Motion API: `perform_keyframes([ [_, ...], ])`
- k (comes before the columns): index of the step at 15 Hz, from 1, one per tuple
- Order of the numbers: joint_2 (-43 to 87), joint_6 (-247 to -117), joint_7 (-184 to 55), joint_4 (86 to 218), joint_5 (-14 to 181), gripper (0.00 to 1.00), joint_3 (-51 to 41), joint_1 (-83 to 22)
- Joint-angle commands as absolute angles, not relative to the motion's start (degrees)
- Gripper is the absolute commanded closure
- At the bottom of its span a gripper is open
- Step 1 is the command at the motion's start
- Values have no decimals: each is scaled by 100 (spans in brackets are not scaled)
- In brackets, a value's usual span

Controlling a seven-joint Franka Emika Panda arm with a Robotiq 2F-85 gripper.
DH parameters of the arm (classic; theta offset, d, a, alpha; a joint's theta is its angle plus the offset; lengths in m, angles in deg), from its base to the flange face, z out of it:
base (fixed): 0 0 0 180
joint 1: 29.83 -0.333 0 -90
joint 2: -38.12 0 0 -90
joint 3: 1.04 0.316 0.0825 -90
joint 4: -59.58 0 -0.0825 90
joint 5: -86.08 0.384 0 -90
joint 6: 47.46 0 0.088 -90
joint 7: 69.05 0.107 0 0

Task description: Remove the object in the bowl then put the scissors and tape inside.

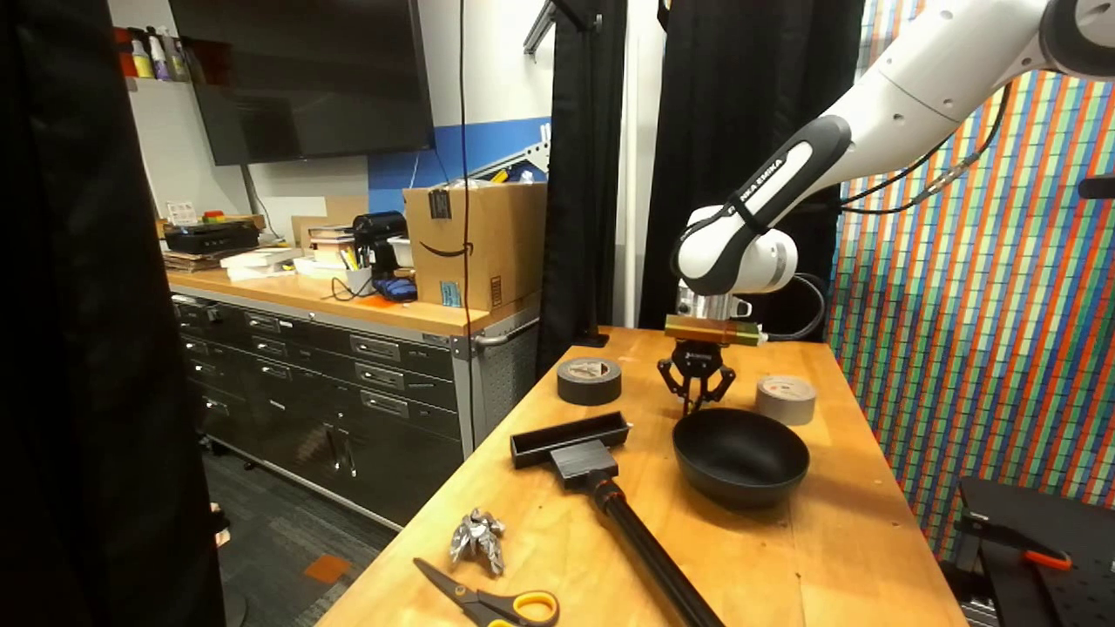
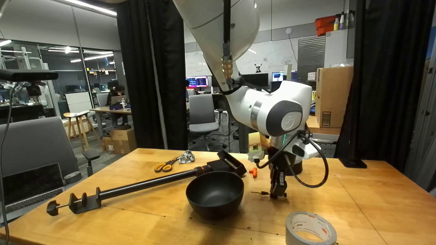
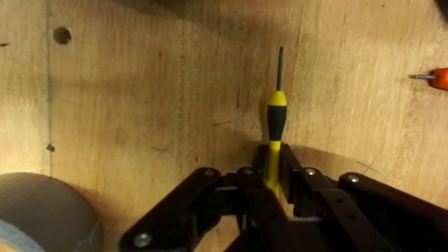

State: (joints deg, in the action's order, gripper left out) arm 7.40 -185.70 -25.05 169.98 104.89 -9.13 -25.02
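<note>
The object is a small yellow-and-black screwdriver (image 3: 277, 119), also visible in an exterior view (image 2: 263, 193). My gripper (image 3: 274, 154) is shut on its yellow handle, with the fingers at or just above the table beside the bowl; the gripper also shows in both exterior views (image 1: 691, 407) (image 2: 279, 194). The black bowl (image 1: 740, 457) (image 2: 215, 195) is upright with nothing visible inside. The yellow-handled scissors (image 1: 477, 603) (image 2: 166, 166) lie on the table. A grey tape roll (image 1: 786, 402) (image 2: 308, 231) (image 3: 45, 213) and a black tape roll (image 1: 589, 383) (image 2: 297, 167) lie on the table.
A long black pole with a clamp and bracket (image 1: 649, 544) (image 2: 150, 184) lies next to the bowl. Crumpled foil (image 1: 477, 542) (image 2: 186, 157) lies by the scissors. A small orange tool (image 2: 253, 172) (image 3: 440, 78) lies near the gripper.
</note>
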Motion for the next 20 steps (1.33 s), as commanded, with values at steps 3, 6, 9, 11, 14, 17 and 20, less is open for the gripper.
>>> perform_keyframes([
  [3,663,-18311,-2486,16668,10511,89,-917,-2445],
  [6,787,-18206,-2610,16712,10633,55,-850,-2357],
  [9,1133,-18133,-2809,16931,10730,32,-836,-2270],
  [11,1451,-18040,-2970,17085,10794,17,-854,-2181],
  [14,1921,-17964,-3124,17310,10840,0,-965,-2063],
  [17,2275,-17933,-3249,17567,10884,0,-1070,-1934],
  [20,2467,-17836,-3302,17819,10841,0,-1143,-1896],
])
